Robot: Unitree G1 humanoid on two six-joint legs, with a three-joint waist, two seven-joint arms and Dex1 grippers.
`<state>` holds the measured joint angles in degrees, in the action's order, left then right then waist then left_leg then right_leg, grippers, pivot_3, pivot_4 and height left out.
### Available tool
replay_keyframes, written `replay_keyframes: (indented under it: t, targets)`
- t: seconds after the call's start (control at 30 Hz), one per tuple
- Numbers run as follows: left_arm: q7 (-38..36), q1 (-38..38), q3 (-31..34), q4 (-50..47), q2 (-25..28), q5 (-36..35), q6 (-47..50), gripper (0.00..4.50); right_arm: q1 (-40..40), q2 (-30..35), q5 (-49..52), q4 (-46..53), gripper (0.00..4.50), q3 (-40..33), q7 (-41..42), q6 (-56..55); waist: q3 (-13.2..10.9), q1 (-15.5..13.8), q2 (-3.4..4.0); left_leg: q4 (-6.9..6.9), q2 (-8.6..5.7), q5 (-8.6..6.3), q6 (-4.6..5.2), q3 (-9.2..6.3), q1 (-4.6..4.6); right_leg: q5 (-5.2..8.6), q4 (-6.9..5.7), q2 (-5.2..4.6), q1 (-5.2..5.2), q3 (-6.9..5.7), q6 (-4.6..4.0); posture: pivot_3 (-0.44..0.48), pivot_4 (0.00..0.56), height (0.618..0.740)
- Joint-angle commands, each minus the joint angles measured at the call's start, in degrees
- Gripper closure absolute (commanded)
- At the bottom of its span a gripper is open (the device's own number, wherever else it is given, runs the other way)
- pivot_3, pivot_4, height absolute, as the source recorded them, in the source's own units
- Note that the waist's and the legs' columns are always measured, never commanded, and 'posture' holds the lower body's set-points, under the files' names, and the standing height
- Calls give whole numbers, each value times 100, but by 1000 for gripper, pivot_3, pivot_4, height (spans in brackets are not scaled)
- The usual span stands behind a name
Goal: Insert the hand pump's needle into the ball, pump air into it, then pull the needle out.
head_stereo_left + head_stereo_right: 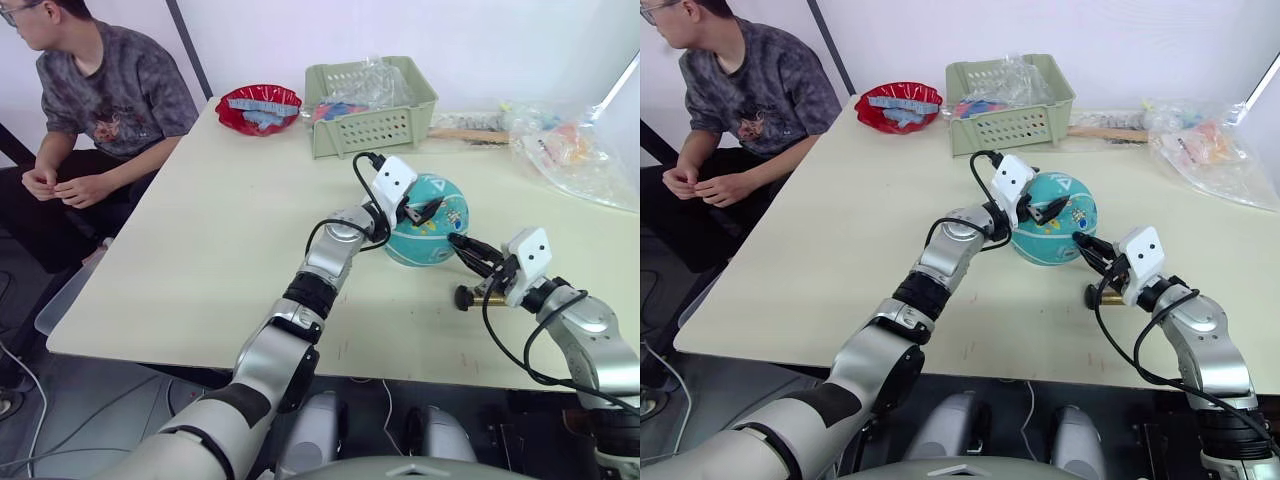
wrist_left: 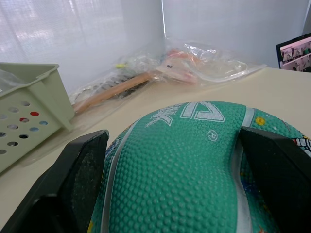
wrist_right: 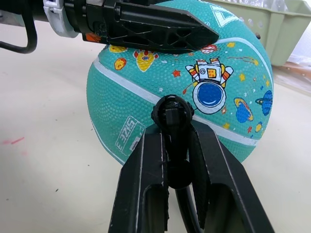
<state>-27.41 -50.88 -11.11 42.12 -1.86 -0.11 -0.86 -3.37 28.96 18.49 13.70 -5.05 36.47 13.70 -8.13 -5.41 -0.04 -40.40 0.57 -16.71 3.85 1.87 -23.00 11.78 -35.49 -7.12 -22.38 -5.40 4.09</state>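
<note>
- Head views: the ball (image 1: 428, 222) sits on the table (image 1: 200, 250), near the green basket (image 1: 372, 105). The left gripper (image 1: 1045, 212) straddles the ball's top, fingers spread wide. The right gripper (image 1: 470, 252) reaches toward the ball's side; the hand pump (image 1: 478, 295) lies on the table beneath it.
- Left wrist view: both fingers (image 2: 73, 184) flank the ball's top, white lettering between them unreadable.
- Right wrist view: "SIZE" is printed on the ball beside an astronaut. The right gripper pinches the hose's black fitting (image 3: 172, 114), just in front of the ball; the needle cannot be made out.
</note>
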Motion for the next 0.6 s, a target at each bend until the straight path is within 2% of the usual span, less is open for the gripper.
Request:
replay_keyframes:
  t: [0.03, 0.6]
  targets:
    - [263, 502, -110, 1279, 204, 376, 481, 0, 62, 149, 402, 816, 4422, -542, 156, -281, 0, -6, 1, 0, -3, -1, 2, -5, 0, 4, 3, 0, 5, 0, 6, 0, 150, 740]
    - [300, 528, -193, 1386, 186, 347, 441, 0, 751, 306, 755, 1234, 4422, -1003, 111, -197, 11, -36, 19, 8, -53, -31, 50, -76, 0, 26, 75, 1, 74, 7, 44, 0, 150, 740]
